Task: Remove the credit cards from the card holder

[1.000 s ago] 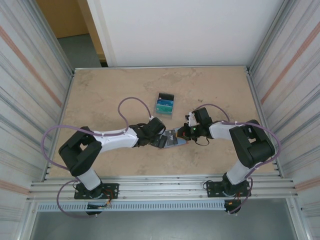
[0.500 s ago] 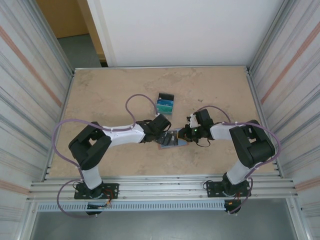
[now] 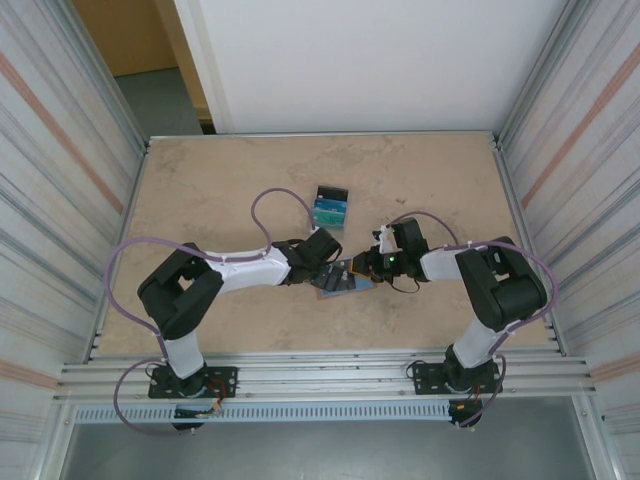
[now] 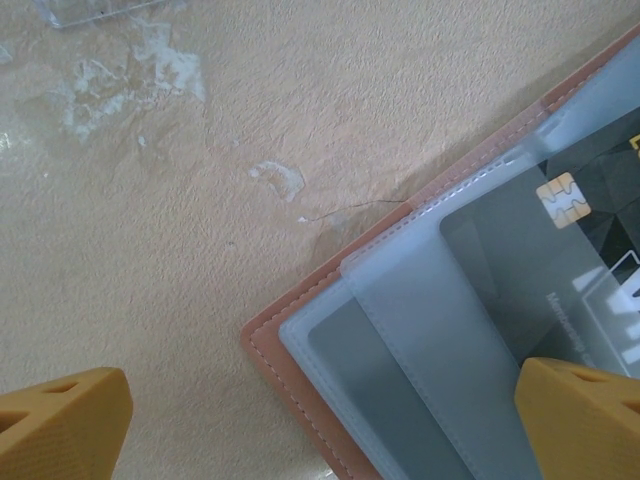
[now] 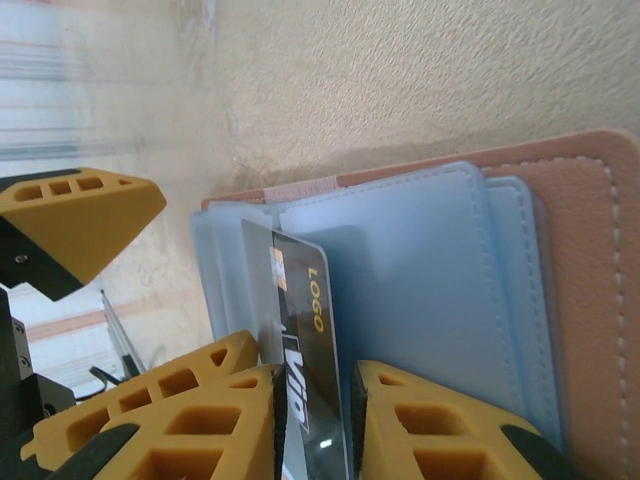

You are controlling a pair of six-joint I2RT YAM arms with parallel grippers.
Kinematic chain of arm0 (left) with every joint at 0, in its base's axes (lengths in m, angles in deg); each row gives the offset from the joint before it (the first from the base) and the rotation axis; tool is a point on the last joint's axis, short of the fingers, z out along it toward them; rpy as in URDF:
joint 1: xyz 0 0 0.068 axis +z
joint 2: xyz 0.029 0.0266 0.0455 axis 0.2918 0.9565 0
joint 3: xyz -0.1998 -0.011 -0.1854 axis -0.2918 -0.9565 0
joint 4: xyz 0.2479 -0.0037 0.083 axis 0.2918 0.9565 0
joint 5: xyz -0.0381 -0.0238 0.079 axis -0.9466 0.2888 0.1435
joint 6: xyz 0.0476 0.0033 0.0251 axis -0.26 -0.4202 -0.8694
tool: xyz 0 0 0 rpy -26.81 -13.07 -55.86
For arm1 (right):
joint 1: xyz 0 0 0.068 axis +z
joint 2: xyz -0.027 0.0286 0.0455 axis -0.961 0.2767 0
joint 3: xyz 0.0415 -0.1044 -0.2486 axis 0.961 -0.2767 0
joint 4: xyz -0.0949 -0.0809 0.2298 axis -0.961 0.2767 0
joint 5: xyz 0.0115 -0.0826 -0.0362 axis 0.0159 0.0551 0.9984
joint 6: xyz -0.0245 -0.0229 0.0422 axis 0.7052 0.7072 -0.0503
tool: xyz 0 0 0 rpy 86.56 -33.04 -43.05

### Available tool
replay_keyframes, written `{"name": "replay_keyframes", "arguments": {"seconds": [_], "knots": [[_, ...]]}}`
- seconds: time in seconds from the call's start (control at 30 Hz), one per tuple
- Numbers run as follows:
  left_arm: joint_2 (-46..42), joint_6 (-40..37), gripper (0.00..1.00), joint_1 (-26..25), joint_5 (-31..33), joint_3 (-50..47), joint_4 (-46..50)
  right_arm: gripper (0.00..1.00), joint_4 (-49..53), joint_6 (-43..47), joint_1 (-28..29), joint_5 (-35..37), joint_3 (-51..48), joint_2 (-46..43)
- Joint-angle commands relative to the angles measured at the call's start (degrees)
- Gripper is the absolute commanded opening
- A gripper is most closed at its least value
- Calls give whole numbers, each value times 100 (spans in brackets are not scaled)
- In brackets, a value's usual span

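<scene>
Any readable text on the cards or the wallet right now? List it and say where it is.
"LOGO": yellow, on the black card sticking out of the card holder.
Large white letters below it: partly hidden, reading "VIP".
Grey print near the chip, left wrist view: blurred, perhaps "Membership".

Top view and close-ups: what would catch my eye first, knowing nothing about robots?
The left arm and right arm meet mid-table over an open salmon-brown card holder. In the right wrist view, a black card marked LOGO stands between the right fingers, over the holder's blue pockets. Farther back lies a small stack of teal and black cards.
</scene>
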Motion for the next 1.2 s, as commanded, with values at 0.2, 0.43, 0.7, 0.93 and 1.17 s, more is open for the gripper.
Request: {"name": "replay_keyframes", "arguments": {"seconds": [0.2,0.43,0.7,0.93,1.17], "knots": [[134,-62,99,36,-15,-53,348,19,-196,-155,-2,-104,-121,202],[0,-36,99,38,15,-113,423,1,8,-35,-82,14,-78,73],[-311,-8,99,121,72,-377,430,0,746,346,-320,242,-2,-437],[-313,-14,99,156,40,-396,341,0,1775,837,-319,752,286,-1094],[-441,-154,99,241,116,-470,225,0,2910,1607,-258,1443,874,-1762]]}}
